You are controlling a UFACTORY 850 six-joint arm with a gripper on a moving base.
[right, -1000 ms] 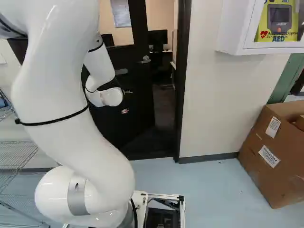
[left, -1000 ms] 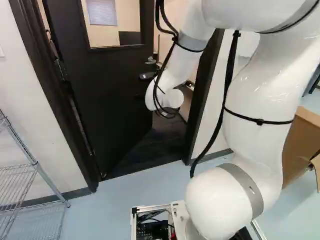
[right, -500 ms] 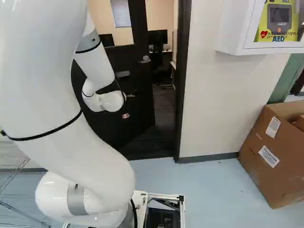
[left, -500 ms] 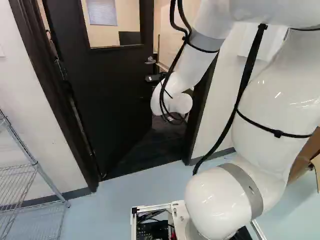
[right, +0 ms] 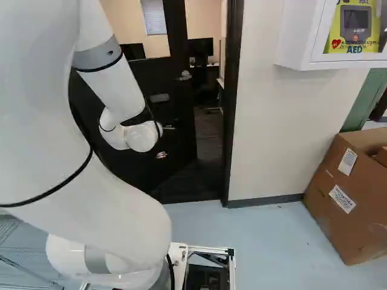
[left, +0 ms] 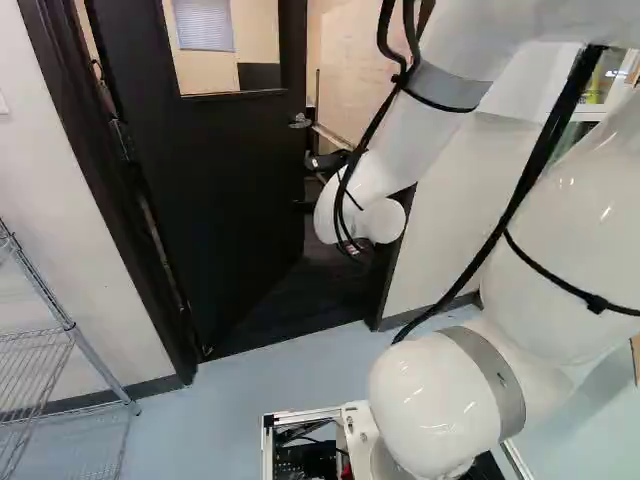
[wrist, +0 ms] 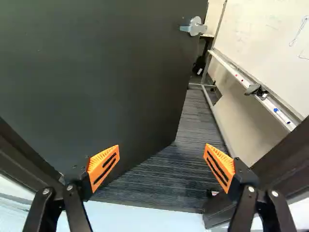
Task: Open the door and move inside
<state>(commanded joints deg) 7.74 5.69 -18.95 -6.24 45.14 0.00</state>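
Your black two-finger gripper: matt, ribbed orange pads, plastic-looking. Ahead of it: smooth matt black door, shiny silver metal handle. Beyond: matt, carpet-like dark-grey striped floor. Behind it: your glossy, smooth white arm.

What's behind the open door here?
Past the door show dark floor, a whiteboard with a tray, and a black monitor. Through its window, a blind shows. Whatever else its solid part covers cannot be seen.
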